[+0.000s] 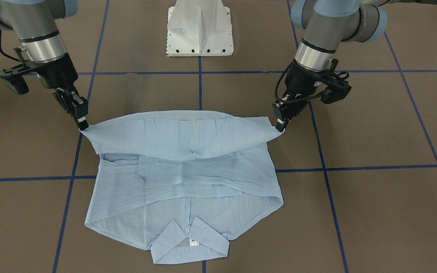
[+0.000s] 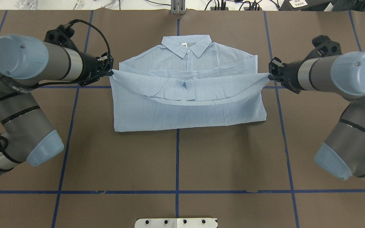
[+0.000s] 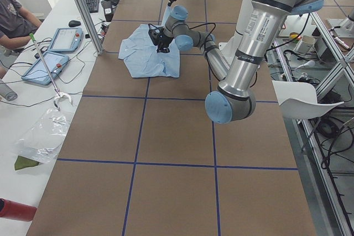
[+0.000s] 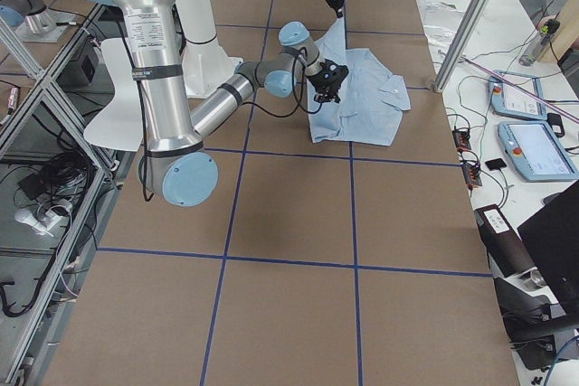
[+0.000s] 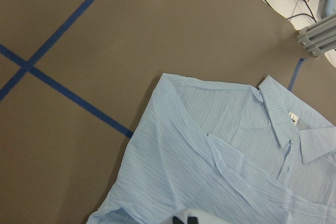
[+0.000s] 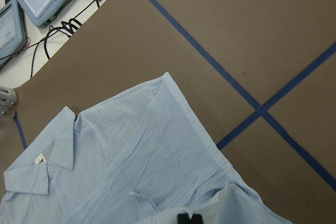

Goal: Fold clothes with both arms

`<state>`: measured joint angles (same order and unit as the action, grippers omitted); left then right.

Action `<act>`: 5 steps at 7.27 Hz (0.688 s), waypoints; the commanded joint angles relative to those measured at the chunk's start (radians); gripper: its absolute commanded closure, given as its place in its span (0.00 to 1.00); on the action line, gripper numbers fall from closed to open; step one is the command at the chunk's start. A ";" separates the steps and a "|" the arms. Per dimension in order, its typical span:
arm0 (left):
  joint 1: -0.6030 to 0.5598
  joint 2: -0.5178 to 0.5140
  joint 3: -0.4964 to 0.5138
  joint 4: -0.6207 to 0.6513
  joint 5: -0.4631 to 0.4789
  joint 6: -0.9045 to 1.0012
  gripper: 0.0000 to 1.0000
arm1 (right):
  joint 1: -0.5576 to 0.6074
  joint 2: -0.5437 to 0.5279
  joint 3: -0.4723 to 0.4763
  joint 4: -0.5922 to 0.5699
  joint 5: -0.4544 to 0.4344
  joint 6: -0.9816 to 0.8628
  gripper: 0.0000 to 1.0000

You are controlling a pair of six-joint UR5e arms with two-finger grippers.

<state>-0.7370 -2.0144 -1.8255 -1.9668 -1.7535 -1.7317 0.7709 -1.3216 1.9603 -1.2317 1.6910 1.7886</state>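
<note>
Light-blue, finely striped cloth: one shirt [image 1: 182, 178] lies mid-table on the brown paper-covered table [image 1: 374, 212], its collar [image 1: 207, 237] on the side away from the robot. One small white label [image 1: 193, 243] sits inside the neck; it carries a dark mark, perhaps print, too small to read. Two pale buttons [image 1: 187, 229] show in the front view, one at the collar and one higher up, left of the placket. Two arms work here. The left gripper [image 1: 281, 127] is pinched closed on one hem corner and the right gripper [image 1: 83, 125] is clamped on the other. The hem edge is stretched between them, raised over the shirt's middle. Black lettering [image 3: 254, 23] runs along the left arm [image 2: 55, 65], unreadable at this size. The right arm [image 2: 318, 72] mirrors it. Blue tape lines [image 1: 378, 167] grid the paper.
</note>
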 commanded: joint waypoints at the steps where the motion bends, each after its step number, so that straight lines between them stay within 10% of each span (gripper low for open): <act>1: -0.012 -0.067 0.193 -0.137 0.002 0.001 1.00 | 0.071 0.170 -0.212 -0.027 0.042 -0.086 1.00; 5: -0.062 -0.176 0.541 -0.424 0.000 0.003 1.00 | 0.119 0.323 -0.457 -0.023 0.045 -0.179 1.00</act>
<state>-0.7905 -2.1411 -1.3844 -2.3480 -1.7539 -1.7285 0.8842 -1.0344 1.5628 -1.2561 1.7362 1.6259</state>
